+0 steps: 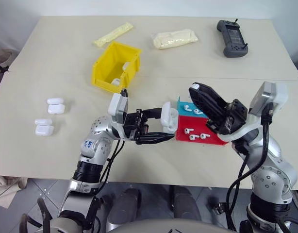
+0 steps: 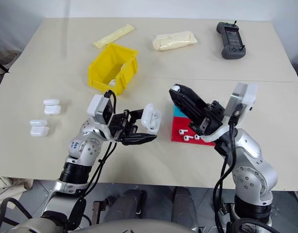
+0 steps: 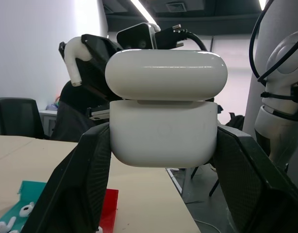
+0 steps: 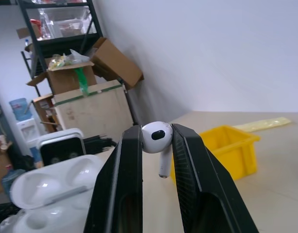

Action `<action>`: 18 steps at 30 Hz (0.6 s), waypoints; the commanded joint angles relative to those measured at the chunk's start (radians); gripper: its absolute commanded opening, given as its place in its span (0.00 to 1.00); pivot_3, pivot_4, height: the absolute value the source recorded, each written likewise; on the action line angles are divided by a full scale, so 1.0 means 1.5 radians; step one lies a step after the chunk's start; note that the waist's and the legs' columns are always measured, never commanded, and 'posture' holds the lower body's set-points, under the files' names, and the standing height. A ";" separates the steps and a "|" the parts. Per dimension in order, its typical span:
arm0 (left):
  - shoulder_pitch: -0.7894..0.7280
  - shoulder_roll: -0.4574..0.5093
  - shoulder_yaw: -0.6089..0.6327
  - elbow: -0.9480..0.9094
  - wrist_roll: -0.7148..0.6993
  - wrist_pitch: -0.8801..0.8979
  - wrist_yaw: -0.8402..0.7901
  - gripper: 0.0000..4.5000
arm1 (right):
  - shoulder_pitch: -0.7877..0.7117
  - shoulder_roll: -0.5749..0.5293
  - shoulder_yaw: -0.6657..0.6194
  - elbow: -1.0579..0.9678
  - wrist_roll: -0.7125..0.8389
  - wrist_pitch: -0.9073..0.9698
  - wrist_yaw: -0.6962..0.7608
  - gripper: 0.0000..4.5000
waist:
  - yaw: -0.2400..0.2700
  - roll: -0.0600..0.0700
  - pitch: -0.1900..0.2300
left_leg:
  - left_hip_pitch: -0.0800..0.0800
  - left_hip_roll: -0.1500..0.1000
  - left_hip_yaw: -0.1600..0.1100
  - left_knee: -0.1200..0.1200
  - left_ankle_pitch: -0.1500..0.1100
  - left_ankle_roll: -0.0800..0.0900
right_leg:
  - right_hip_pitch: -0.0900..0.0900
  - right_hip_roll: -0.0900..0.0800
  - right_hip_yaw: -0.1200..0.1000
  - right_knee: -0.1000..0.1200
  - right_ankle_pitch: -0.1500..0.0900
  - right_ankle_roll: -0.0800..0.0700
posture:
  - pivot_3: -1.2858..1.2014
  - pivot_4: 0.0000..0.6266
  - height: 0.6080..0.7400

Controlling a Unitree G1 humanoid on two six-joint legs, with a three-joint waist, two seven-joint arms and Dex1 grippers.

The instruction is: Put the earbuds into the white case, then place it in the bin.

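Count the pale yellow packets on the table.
2. A long thin packet lies beyond the bin; a plumper packet lies left of the black controller. None look hidden.

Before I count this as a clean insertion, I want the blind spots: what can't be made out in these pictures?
- Yellow bin: head views; its walls hide most of the inside, so the white items there can't be identified.
- Red tray and blue tray: head views; the right gripper covers part, so the earbud count is uncertain.
- White case: left wrist view; seen from behind, its sockets are hidden.
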 commanded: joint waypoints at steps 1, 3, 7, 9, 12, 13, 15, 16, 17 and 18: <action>-0.002 -0.004 0.004 -0.024 -0.008 -0.003 0.004 0.62 | 0.004 0.006 0.020 -0.033 0.026 -0.012 -0.006 0.11 | -0.001 0.000 0.000 | 0.000 0.000 0.000 0.000 0.000 0.000 | 0.000 0.000 0.000 0.000 0.000 0.000 | 0.52 0.24 1.00; 0.001 -0.006 0.005 -0.027 -0.006 -0.004 0.011 0.62 | 0.005 0.010 0.033 -0.035 0.035 -0.013 -0.009 0.11 | -0.002 0.000 0.000 | 0.000 0.001 0.000 0.000 0.000 0.000 | 0.000 0.000 0.000 0.000 0.000 0.000 | 0.52 0.24 1.00; 0.006 -0.007 0.004 -0.032 -0.004 -0.005 0.019 0.62 | 0.011 0.004 0.048 -0.038 0.047 -0.015 -0.008 0.11 | -0.003 0.000 0.000 | 0.000 0.001 0.000 -0.001 0.000 0.000 | -0.001 0.000 0.000 0.000 0.000 0.000 | 0.52 0.24 1.00; 0.007 -0.009 0.003 -0.033 -0.004 -0.005 0.024 0.62 | 0.014 0.003 0.053 -0.040 0.052 -0.016 -0.009 0.11 | -0.002 0.000 0.000 | 0.000 0.001 0.000 -0.001 0.000 0.000 | 0.000 0.000 0.000 0.000 0.000 0.000 | 0.52 0.24 1.00; 0.007 -0.012 0.001 -0.034 -0.004 -0.006 0.029 0.62 | 0.023 0.000 0.059 -0.041 0.051 -0.017 -0.008 0.11 | -0.002 0.000 0.000 | 0.000 0.001 0.000 0.000 0.000 0.000 | 0.000 0.000 0.000 0.000 0.000 0.000 | 0.52 0.24 1.00; 0.007 -0.013 0.001 -0.034 -0.004 -0.007 0.031 0.62 | 0.027 -0.001 0.063 -0.042 0.047 -0.018 -0.006 0.11 | -0.002 0.000 0.000 | 0.000 0.001 0.000 0.000 0.000 0.000 | 0.000 0.000 0.000 0.000 0.000 0.000 | 0.52 0.24 1.00; 0.006 -0.014 0.002 -0.033 -0.004 -0.008 0.032 0.62 | 0.032 -0.002 0.068 -0.043 0.044 -0.019 -0.005 0.11 | -0.002 0.000 0.000 | 0.000 0.001 0.001 0.000 0.000 0.000 | 0.000 0.000 0.000 0.000 0.000 0.000 | 0.52 0.24 1.00; 0.004 -0.015 0.002 -0.032 -0.004 -0.009 0.033 0.62 | 0.035 -0.003 0.070 -0.043 0.042 -0.020 -0.004 0.11 | -0.002 0.000 0.000 | 0.000 0.001 0.001 0.000 0.000 0.000 | 0.000 0.000 0.000 0.000 0.000 0.000 | 0.52 0.24 1.00; 0.004 -0.016 0.002 -0.031 -0.004 -0.010 0.033 0.62 | 0.038 -0.004 0.073 -0.043 0.040 -0.022 -0.003 0.11 | -0.002 0.000 0.000 | 0.000 0.001 0.001 0.000 0.000 0.000 | 0.000 0.000 0.000 0.000 0.000 0.000 | 0.52 0.24 1.00; 0.002 -0.018 0.002 -0.030 -0.004 -0.010 0.034 0.62 | 0.041 -0.006 0.076 -0.042 0.035 -0.022 -0.001 0.11 | -0.002 0.000 0.000 | 0.000 0.001 0.001 -0.001 0.000 0.000 | 0.000 0.000 0.000 0.000 0.000 0.000 | 0.52 0.24 1.00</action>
